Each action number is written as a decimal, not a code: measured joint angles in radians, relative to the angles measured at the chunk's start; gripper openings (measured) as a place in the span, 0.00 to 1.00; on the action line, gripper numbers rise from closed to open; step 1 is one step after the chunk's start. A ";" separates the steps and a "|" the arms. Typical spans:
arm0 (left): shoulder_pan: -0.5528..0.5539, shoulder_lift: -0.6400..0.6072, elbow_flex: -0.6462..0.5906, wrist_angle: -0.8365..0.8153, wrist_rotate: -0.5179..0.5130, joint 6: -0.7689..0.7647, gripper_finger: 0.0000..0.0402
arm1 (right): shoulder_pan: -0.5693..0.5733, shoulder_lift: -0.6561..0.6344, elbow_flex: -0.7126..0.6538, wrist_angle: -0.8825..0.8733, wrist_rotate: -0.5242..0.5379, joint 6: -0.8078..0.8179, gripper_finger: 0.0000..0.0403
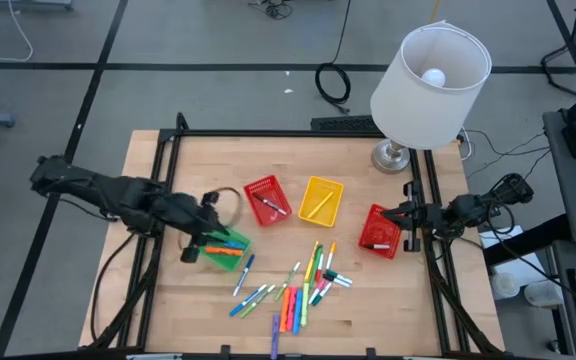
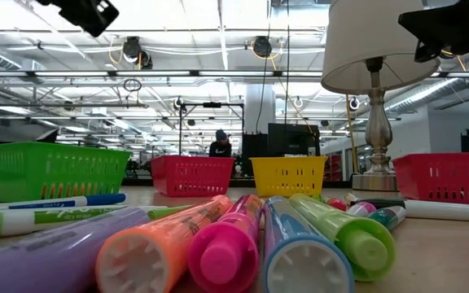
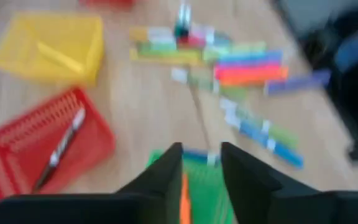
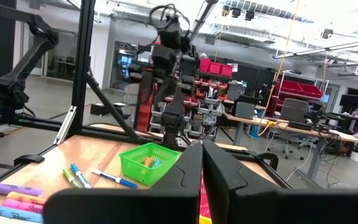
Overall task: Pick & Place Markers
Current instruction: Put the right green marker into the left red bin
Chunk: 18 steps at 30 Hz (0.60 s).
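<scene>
Several markers (image 1: 298, 288) in orange, pink, green, blue and yellow lie loose on the wooden table near its front edge. My left gripper (image 3: 201, 171) hangs open above the green basket (image 1: 230, 252), with nothing between its fingers. An orange marker (image 3: 184, 200) lies in that basket below them. The left red basket (image 1: 268, 200) holds a dark-and-white marker (image 3: 61, 148). A yellow marker (image 3: 59, 57) lies in the yellow basket (image 1: 320, 200). My right gripper (image 4: 202, 168) waits shut at the table's right edge, beside the right red basket (image 1: 380, 232).
A table lamp (image 1: 428, 75) with a white shade stands at the far right corner. A black frame rail (image 1: 298, 133) runs along the table's far edge and down both sides. Bare wood lies between the baskets and the loose markers.
</scene>
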 joint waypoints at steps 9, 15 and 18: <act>0.000 -0.298 -0.441 0.627 -0.099 -0.109 0.02 | 0.000 0.046 0.000 0.001 0.000 -0.001 0.00; 0.000 -0.310 -0.625 0.902 -0.201 0.023 0.01 | 0.000 0.071 0.000 0.007 0.001 -0.013 0.00; 0.000 -0.311 -0.692 1.024 -0.219 0.096 0.01 | 0.000 0.083 0.000 0.028 0.001 -0.026 0.00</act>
